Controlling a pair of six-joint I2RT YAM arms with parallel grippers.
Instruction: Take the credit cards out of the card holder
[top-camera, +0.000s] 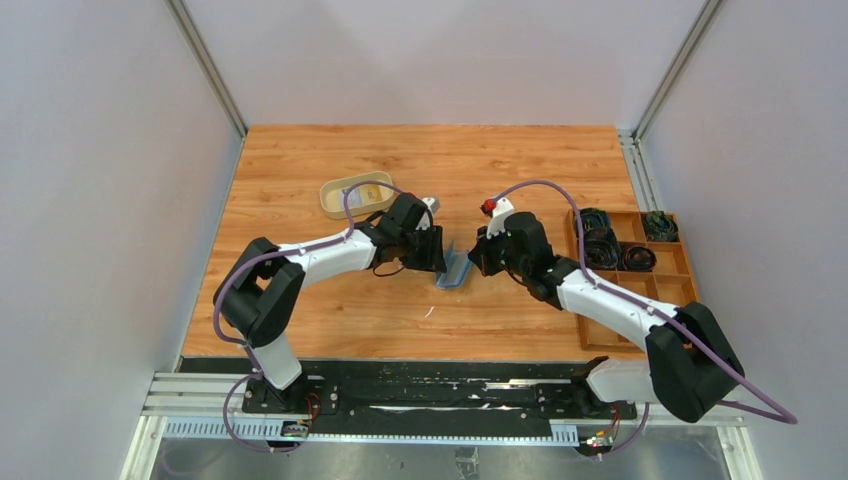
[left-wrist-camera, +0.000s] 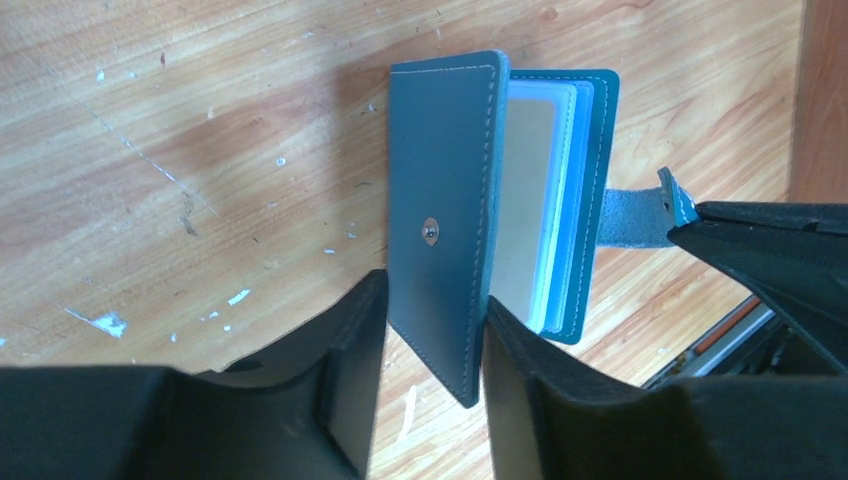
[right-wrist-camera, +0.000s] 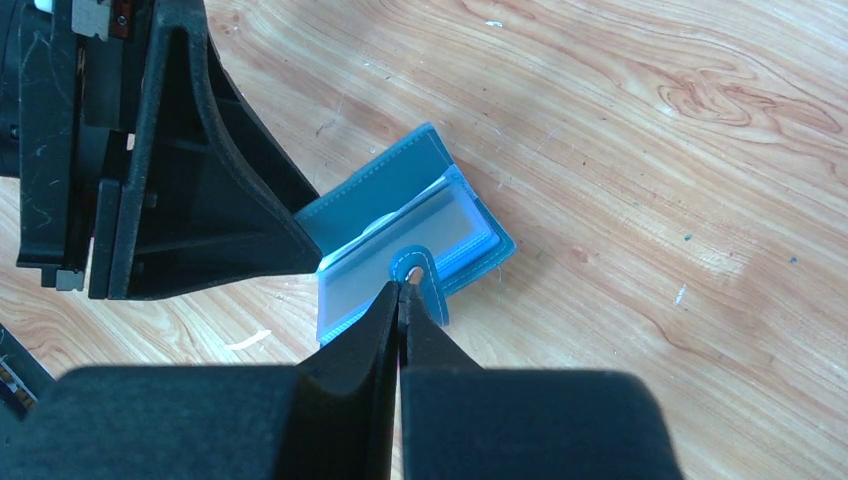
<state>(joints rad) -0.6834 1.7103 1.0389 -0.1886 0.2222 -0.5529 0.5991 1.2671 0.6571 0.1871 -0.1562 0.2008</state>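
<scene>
The teal-blue card holder stands partly open on the wooden table between my two grippers. In the left wrist view its front cover, with a small metal snap, sits between the fingers of my open left gripper. The fingers stand close on either side of it. Behind the cover, pale blue sleeves show a pale credit card. My right gripper is shut on the holder's closing tab, pulling it sideways; the tab is stretched taut. The card holder lies just past the right fingertips.
A tan oval tray sits behind the left gripper. A brown compartmented wooden box holding dark coiled items stands at the right edge. Grey walls enclose the table, and the arms' mounting rail runs along the near edge.
</scene>
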